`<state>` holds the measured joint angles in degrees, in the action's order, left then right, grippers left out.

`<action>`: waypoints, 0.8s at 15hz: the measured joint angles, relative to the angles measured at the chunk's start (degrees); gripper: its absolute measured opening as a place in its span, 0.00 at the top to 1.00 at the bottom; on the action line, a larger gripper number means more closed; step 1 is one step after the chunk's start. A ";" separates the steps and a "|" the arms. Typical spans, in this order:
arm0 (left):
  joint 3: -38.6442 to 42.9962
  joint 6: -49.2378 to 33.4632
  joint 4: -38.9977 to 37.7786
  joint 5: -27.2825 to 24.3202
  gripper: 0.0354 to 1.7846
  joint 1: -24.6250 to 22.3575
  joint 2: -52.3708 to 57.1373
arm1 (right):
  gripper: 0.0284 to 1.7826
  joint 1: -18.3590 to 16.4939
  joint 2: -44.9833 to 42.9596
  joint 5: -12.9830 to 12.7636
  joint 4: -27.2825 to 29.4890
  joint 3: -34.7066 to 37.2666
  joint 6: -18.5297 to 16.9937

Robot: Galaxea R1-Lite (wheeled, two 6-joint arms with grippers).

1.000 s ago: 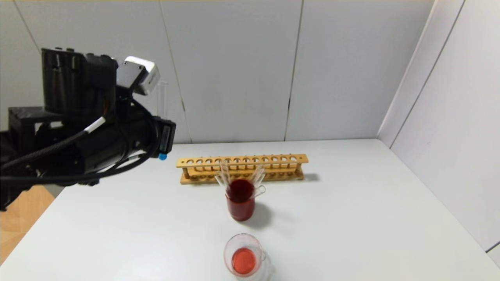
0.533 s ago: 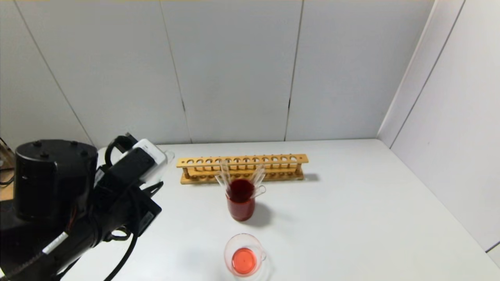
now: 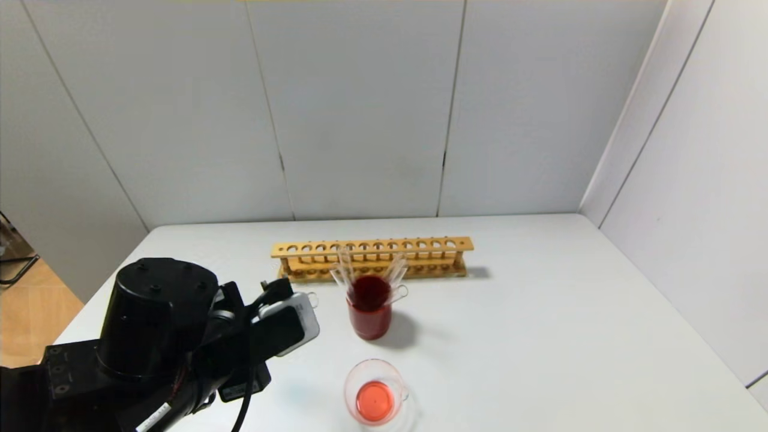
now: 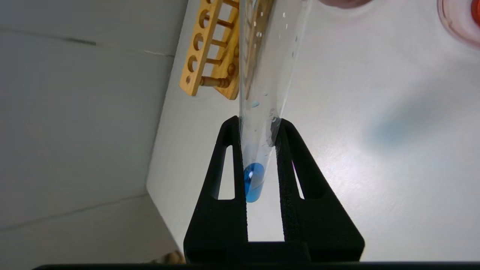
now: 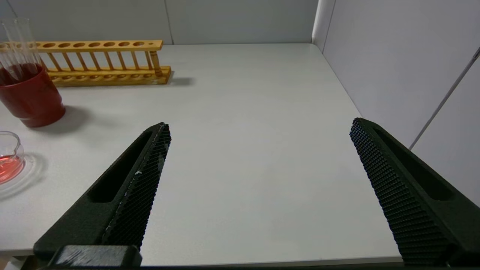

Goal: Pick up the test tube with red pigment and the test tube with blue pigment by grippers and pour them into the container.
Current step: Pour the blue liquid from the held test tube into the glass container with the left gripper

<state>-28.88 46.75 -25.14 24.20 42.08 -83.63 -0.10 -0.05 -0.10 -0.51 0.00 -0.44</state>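
Our left gripper, black two-fingered hand, lower left of head frame: jaws clamped on slim clear glass test tube with blue pigment, small blue pool at round bottom. Centre: yellow wooden rack; in front, taller dark red cup with colourless tubes leaning inside. Lower centre: small low clear glass container holding orange-red liquid. We judge red pour done, blue pour remaining. Our right gripper, idle, jaws wide apart, empty.

The blue tube's mouth runs off the left wrist view; the arm hides the left hand from the head camera.
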 joint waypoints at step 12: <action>0.24 13.19 0.17 0.22 0.85 5.85 -8.79 | 0.02 0.00 0.00 0.00 0.00 0.00 0.00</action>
<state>-28.64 59.94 -24.97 24.42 47.93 -92.42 -0.10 -0.05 -0.10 -0.51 0.00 -0.44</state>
